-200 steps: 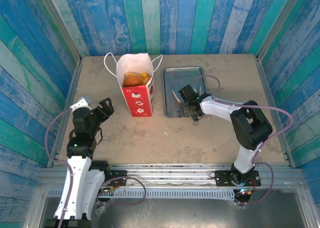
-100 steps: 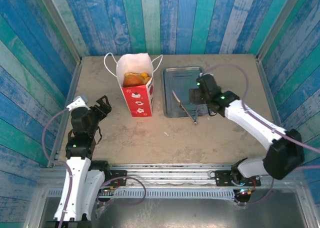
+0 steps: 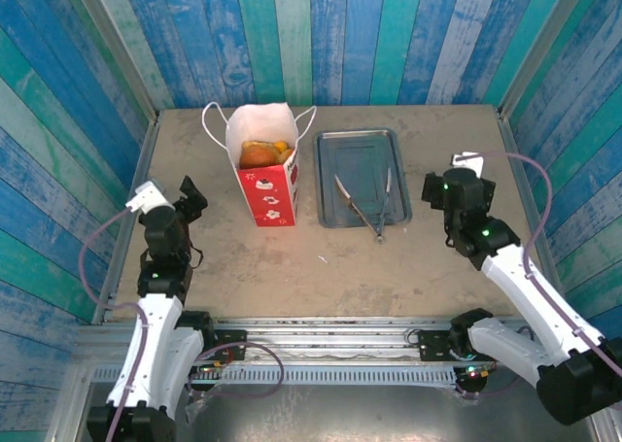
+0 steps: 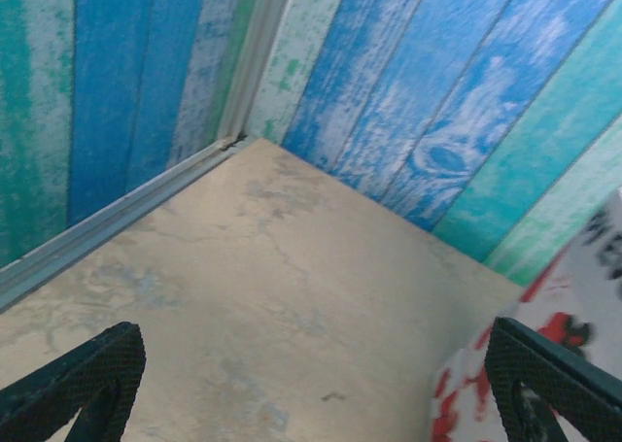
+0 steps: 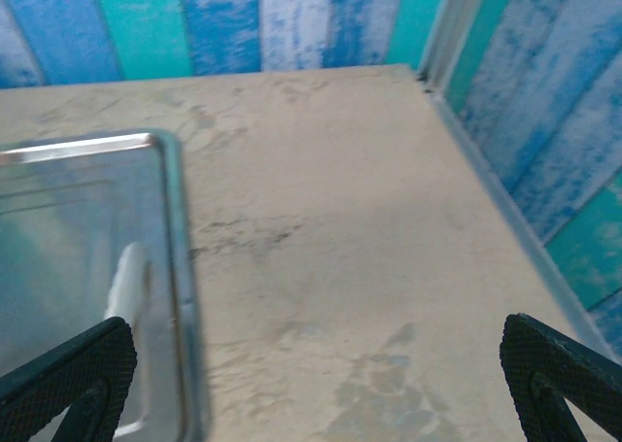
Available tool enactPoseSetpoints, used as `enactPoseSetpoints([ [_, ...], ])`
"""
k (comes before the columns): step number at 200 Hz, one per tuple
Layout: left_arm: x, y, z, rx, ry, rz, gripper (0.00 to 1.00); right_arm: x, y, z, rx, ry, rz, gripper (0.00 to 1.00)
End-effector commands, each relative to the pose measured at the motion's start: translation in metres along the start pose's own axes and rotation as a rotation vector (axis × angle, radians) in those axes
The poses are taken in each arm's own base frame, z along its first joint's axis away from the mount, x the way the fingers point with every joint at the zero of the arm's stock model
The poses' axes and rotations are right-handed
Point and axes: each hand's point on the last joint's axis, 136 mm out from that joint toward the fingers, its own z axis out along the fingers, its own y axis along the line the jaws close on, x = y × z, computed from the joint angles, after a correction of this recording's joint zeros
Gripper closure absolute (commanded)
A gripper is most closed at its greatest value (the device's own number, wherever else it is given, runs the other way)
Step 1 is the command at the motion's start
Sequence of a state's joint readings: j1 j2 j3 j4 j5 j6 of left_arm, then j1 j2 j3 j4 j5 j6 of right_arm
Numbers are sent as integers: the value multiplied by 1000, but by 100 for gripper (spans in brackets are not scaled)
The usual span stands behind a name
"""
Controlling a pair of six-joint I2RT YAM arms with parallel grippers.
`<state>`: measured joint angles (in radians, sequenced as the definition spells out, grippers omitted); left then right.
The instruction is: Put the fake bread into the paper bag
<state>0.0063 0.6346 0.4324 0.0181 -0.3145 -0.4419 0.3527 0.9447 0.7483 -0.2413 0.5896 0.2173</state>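
- Paper, stiff and creased: the bag (image 3: 264, 182) stands upright left of centre towards the far side. It is white above and red below with small white prints. Two white cord loops arch off its sides.
- Bread (image 3: 262, 153): rounded golden-brown and orange lumps with a smooth, toy-like sheen. They lie inside the bag, seen down through its open mouth. Count cannot be told.
- Tray (image 3: 360, 155): flat grey metal, a rectangle with rounded corners and a low raised rim. It sits just right of the bag, not touching it.
- Tongs (image 3: 367, 201): thin bright metal arms splayed in a V on the tray's near half. The joined end pokes over the near rim onto the table.
- Left claw (image 3: 191, 194): at the table's left edge, left of the bag and nearer than it.
  - Jaws stand wide apart with nothing between them.
  - In the wrist view, black cross-hatched pads (image 4: 87, 374) sit at both lower corners with bare table between. The bag's red-and-white side is blurred at the right.
- Right claw (image 3: 455, 178): right of the tray and clear of it.
  - Jaws are spread wide and empty.
  - Its wrist view catches the tray's rounded far-right corner at the left.
- Table (image 3: 437, 277): sandy, matt, mottled, with hairline cracks.
- Walls (image 3: 292, 34): weathered planks in blue, teal and white.
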Motion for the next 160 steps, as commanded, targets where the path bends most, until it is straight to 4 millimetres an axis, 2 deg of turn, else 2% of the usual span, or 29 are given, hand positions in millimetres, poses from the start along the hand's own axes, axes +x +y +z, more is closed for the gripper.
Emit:
enactPoseSetpoints([
  [1,-11,10,6,-61,-93,15,6,-3,-25,4,113,-82,23,0],
  [58,34,25,26,-103,-18,61,6,47,-42,39,202,-34,-7,0],
  [89,50,23,38,-81,14,113,6,68,-43,58,213,-37,-5,0],
  [130,56,14,52,-37,-1,187,6,79,-29,75,144,-99,-3,0],
  [160,65,6,63,12,-21,238,6,68,-15,84,86,-155,-27,0],
])
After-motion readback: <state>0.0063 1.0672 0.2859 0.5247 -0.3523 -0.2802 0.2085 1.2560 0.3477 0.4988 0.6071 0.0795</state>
